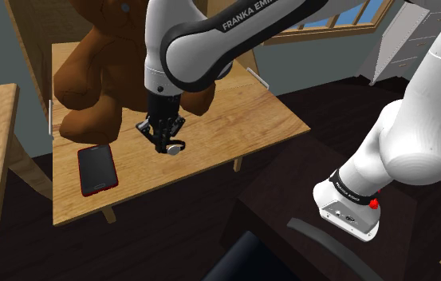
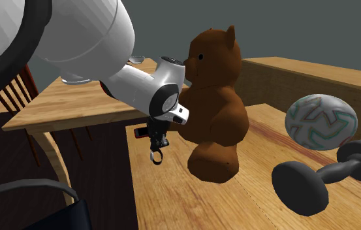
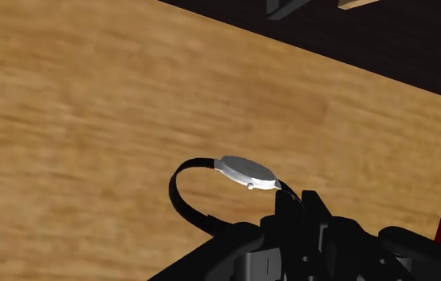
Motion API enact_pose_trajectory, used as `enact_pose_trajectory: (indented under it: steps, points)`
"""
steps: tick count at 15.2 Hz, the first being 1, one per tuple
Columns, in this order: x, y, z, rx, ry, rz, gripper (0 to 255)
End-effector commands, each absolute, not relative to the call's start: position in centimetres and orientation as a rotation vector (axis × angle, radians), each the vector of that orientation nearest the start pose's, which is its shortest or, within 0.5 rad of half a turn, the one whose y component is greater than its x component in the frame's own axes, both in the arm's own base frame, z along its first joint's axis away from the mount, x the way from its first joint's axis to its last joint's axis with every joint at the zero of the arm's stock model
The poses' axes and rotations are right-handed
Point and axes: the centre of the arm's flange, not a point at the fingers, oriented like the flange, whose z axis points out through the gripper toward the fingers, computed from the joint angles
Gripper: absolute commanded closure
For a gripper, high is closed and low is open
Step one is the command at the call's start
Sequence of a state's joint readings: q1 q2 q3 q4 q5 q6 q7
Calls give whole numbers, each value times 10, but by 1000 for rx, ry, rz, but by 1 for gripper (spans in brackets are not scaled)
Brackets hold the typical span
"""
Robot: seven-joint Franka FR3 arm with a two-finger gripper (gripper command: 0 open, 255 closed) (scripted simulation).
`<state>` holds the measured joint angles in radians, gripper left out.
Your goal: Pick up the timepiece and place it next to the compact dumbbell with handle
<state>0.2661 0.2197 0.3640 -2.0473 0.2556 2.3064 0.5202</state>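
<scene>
End effector [image 1: 167, 140] pinching a wristwatch [image 3: 246, 172] by its black looped strap. Round silver case; wood-grain bench [image 3: 67, 120] below.

A room in a home. A teddy bear [image 1: 91, 72] sits on a wooden table [image 1: 266, 120]. A window [image 1: 342, 24] lies beyond.

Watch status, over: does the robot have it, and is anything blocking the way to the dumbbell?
Fingers shut on watch strap. Watch dangling over table. Teddy bear sits between it and dumbbell, likely needs going around.
</scene>
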Motion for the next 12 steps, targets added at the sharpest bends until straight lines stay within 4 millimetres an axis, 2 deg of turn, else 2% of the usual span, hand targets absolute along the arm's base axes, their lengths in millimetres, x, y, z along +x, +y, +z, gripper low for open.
enact_pose_trajectory:
  steps: [1,5,12]
  points:
    - [476,347,346,-2883,98,157,255]
    - [476,347,346,-2883,98,157,255]
    - [476,347,383,-2883,98,157,255]
